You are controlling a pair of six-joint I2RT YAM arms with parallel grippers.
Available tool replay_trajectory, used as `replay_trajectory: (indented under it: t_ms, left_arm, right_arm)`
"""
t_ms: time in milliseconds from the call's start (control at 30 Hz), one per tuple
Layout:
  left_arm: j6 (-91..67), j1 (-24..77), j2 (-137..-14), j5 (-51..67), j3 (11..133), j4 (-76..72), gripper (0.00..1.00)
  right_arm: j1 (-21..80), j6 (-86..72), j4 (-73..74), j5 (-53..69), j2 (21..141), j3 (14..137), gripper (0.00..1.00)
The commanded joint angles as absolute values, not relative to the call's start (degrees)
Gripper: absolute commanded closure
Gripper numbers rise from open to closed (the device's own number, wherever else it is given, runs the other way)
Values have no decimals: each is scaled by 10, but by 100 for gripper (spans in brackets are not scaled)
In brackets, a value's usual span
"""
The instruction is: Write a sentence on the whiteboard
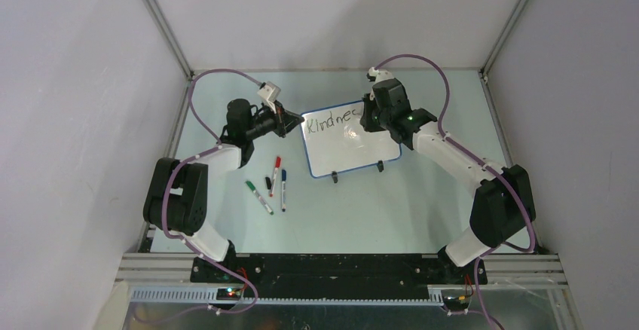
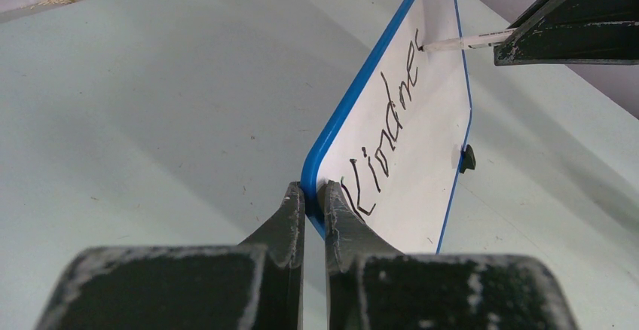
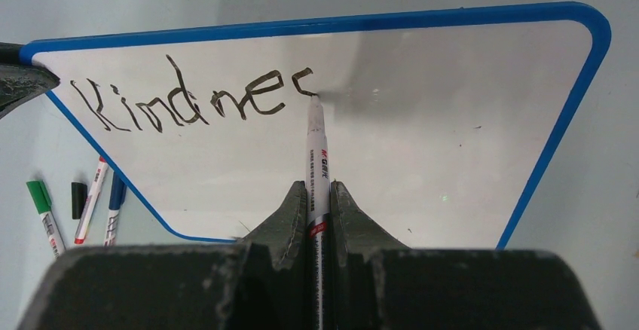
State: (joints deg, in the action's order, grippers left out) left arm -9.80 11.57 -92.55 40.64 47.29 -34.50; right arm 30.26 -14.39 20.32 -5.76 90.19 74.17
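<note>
Step in hand: writing the first word of the black handwritten marker sentence [image 3: 188,100], reading "Kindne" so far, with the curl of the next letter just forming
Board: small glossy white whiteboard with thin blue rim [image 1: 354,153], standing tilted on two black feet at mid-table, between the two arms
Left gripper [image 2: 310,190]: clamping together on the board's blue corner beside the "K", steadying it
Right gripper [image 3: 316,193]: pinching shut around a slim white marker with red printing [image 3: 316,142], tip touching the board at the end of the lettering
Progress: looking less than half done, first word unfinished and second line not yet begun
Next move: probably calling for closing the curl into an "s", then shifting rightward along the same line with light tip contact and a firm corner hold
Around: lying on the pale table [image 1: 392,209] to the board's left, a green-capped marker [image 1: 258,197], a red-capped marker [image 1: 275,173], a blue-capped marker [image 1: 283,189] and a loose black cap [image 1: 268,182], all apart from the board
In the way: nothing blocking the writing line; hard pressing possibly tipping the board back on its feet
</note>
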Motion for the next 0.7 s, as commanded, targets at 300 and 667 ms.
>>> replay_trajectory:
  t_ms: [300, 667]
  left_arm:
    - [-51, 122, -918, 386, 457, -311, 100]
    - [-50, 121, -918, 385, 456, -310, 100]
  right_arm:
    - [302, -134, 203, -52, 893, 733, 100]
    - [314, -125, 193, -41, 899, 734, 100]
